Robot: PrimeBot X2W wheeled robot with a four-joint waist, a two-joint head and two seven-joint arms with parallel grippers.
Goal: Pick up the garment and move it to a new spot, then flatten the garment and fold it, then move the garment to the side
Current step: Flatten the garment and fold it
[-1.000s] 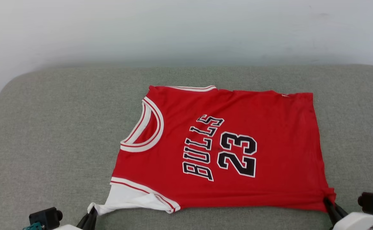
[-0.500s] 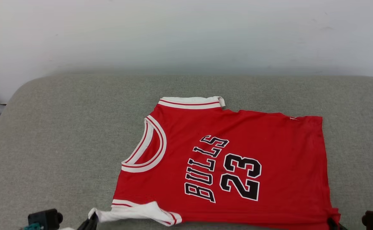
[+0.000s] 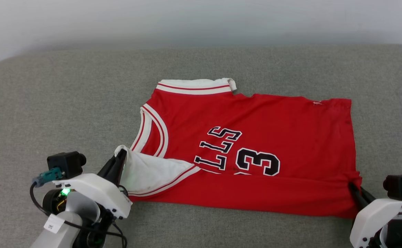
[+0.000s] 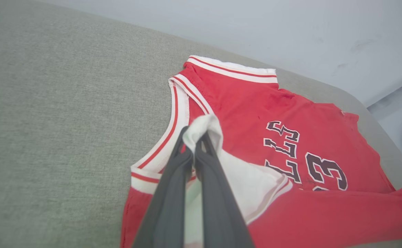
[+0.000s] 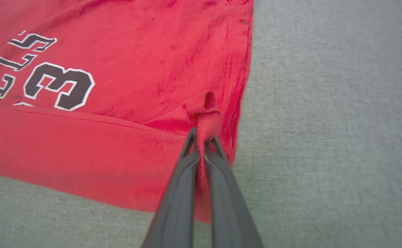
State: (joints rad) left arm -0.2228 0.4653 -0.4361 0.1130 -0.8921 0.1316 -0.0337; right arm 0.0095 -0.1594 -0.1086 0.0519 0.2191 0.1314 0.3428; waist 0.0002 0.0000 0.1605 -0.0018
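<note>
The garment (image 3: 276,131), a red jersey with white sleeves and black lettering, lies on the grey cushion with its collar to the left. Its near edge is folded over, covering the lower part of the letters and number. My left gripper (image 3: 120,156) is shut on the white sleeve (image 4: 204,129), lifted and carried over the chest. My right gripper (image 3: 352,186) is shut on the red hem corner (image 5: 208,129) at the garment's near right. The far sleeve's striped trim (image 3: 194,86) lies flat at the back.
The grey cushion (image 3: 49,103) spreads wide to the left of the garment and narrower to the right (image 5: 325,103). A pale wall (image 3: 201,20) runs behind its far edge. In the left wrist view a pale floor (image 4: 400,113) shows past the cushion's corner.
Both grippers have moved away from me with the garment's near edge, folding it over the lower lettering. The camera has also shifted, so both arms now show more fully.
</note>
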